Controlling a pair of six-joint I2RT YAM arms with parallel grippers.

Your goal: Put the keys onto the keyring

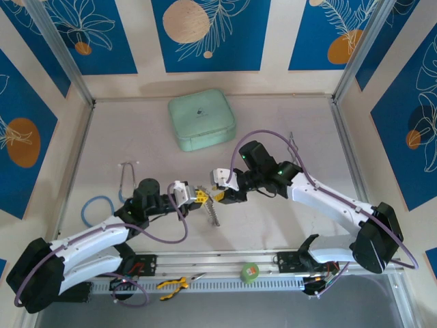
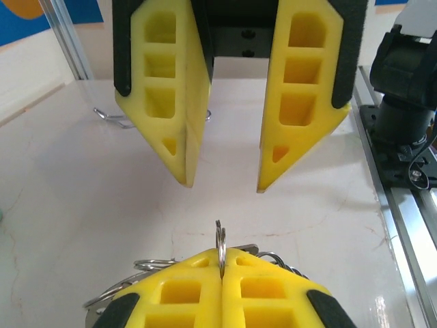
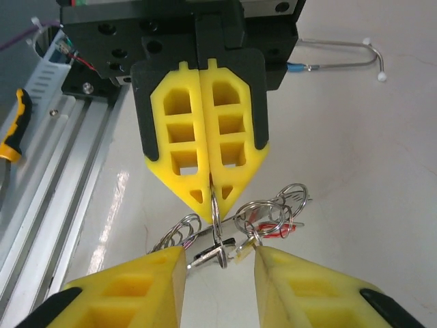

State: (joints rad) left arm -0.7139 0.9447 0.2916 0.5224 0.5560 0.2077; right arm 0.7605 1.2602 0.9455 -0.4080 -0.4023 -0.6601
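My left gripper (image 2: 222,256) is shut on the keyring (image 2: 220,240), a thin silver loop seen edge-on between its yellow pads. From the right wrist view the left gripper (image 3: 212,196) points toward me, and the keyring (image 3: 216,219) hangs from its tips. The keys hang in a bunch under it: a dark-headed one (image 3: 213,254), a yellowish tag (image 3: 244,251) and a red one (image 3: 274,229), among several small silver rings. My right gripper (image 3: 219,253) stands open just short of the bunch, touching nothing. Seen from above, both grippers (image 1: 194,196) (image 1: 222,194) meet tip to tip, with the beaded chain (image 1: 212,216) trailing below.
A mint-green case (image 1: 202,120) sits at the back centre. A blue cord loop (image 1: 95,205) and a bent silver wire tool (image 1: 127,172) lie to the left. A green tape roll (image 1: 251,272) and yellow pliers (image 1: 172,285) rest on the near rail.
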